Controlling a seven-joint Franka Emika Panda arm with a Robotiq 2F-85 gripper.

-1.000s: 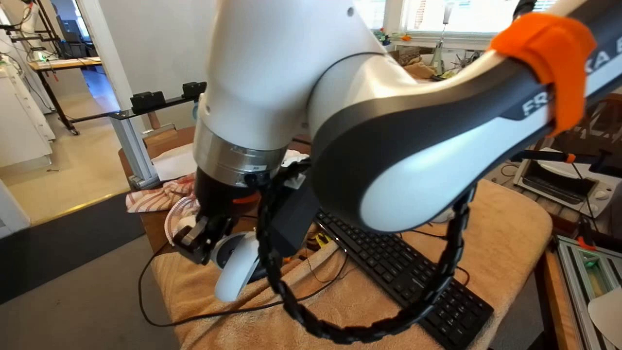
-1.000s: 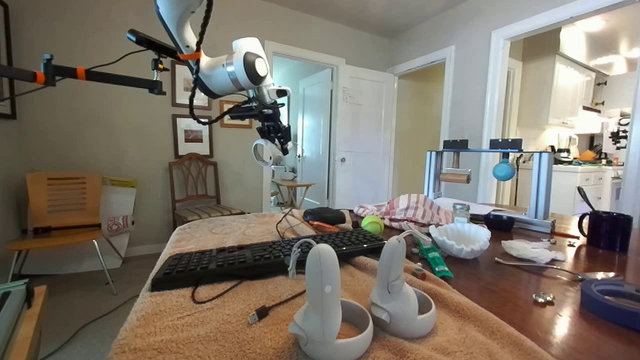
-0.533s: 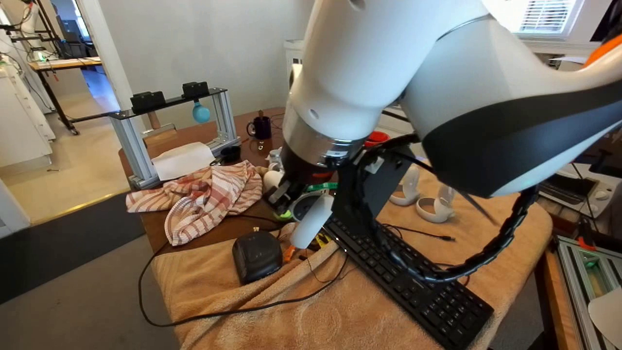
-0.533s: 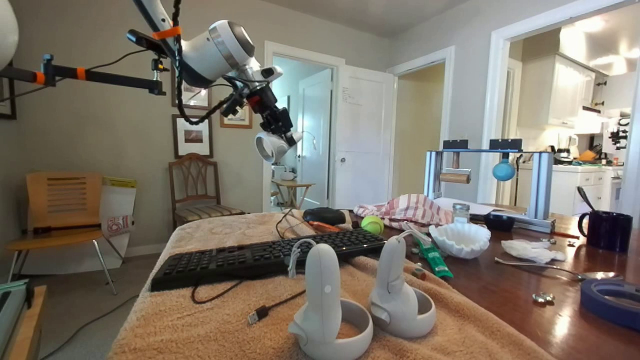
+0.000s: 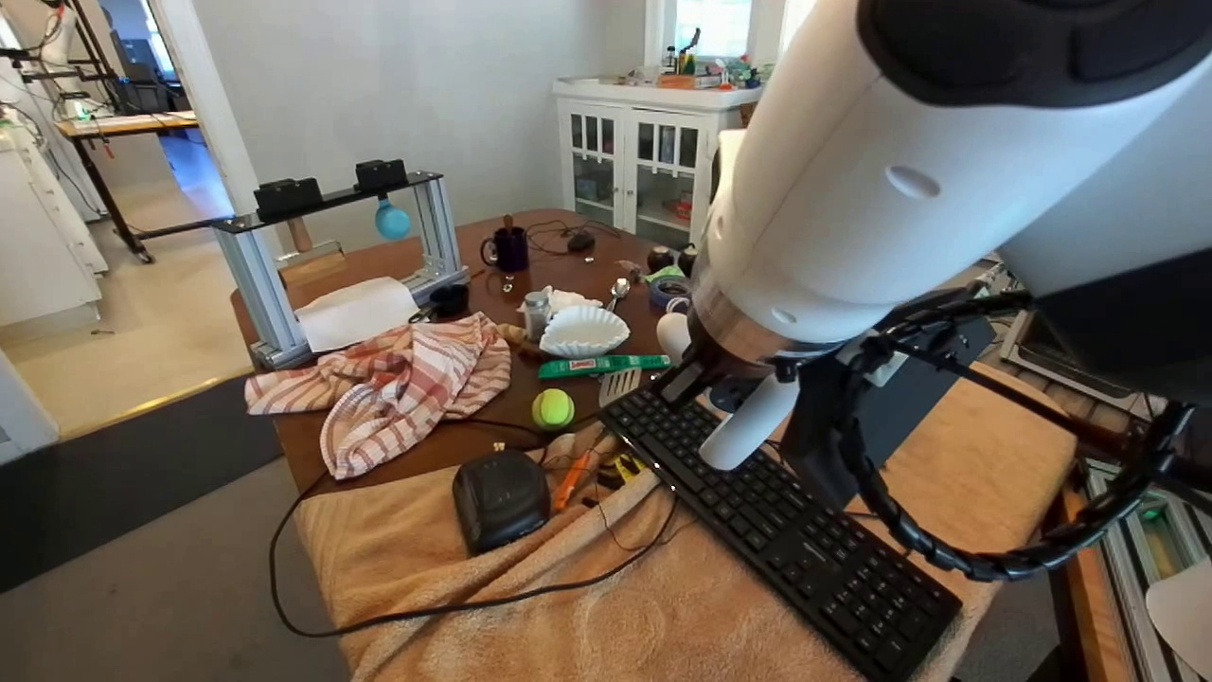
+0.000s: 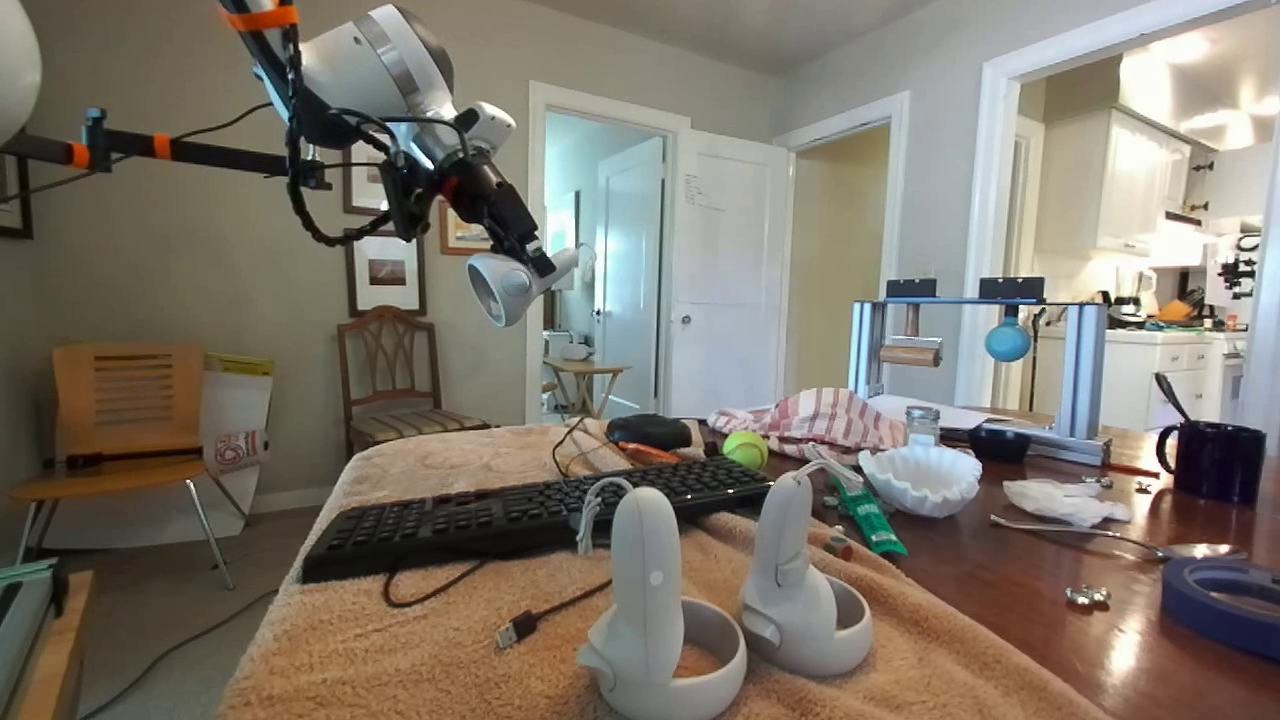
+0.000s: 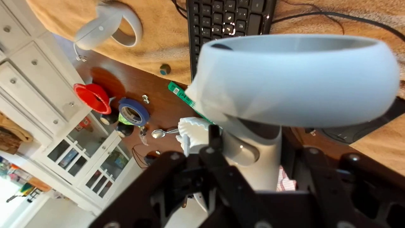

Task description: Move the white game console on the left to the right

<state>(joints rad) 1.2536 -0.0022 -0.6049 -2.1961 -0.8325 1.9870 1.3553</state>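
A white game controller (image 5: 751, 426) with a ring is held in my gripper (image 7: 251, 136). In the wrist view, the jaws stand on both sides of the controller's handle, and its ring (image 7: 297, 82) points away from the gripper. In an exterior view, the gripper (image 6: 538, 258) holds the controller (image 6: 492, 288) tilted, high above the table. Two more white controllers stand upright on the tan towel, a nearer one (image 6: 650, 610) and one beside it (image 6: 800, 600). The arm hides them in an exterior view. One of them shows in the wrist view (image 7: 104, 28).
A black keyboard (image 6: 540, 510) lies on the towel (image 6: 400, 650). A tennis ball (image 5: 553, 409), a black mouse-like case (image 5: 500, 499), a white fluted bowl (image 5: 584, 331), a green tube (image 5: 601, 366) and a striped cloth (image 5: 407, 379) lie around it. A metal frame (image 6: 1080, 370) stands behind.
The arm has swung to the right in an exterior view, carrying the held controller across from above the black case to above the keyboard. The standing controllers have not moved.
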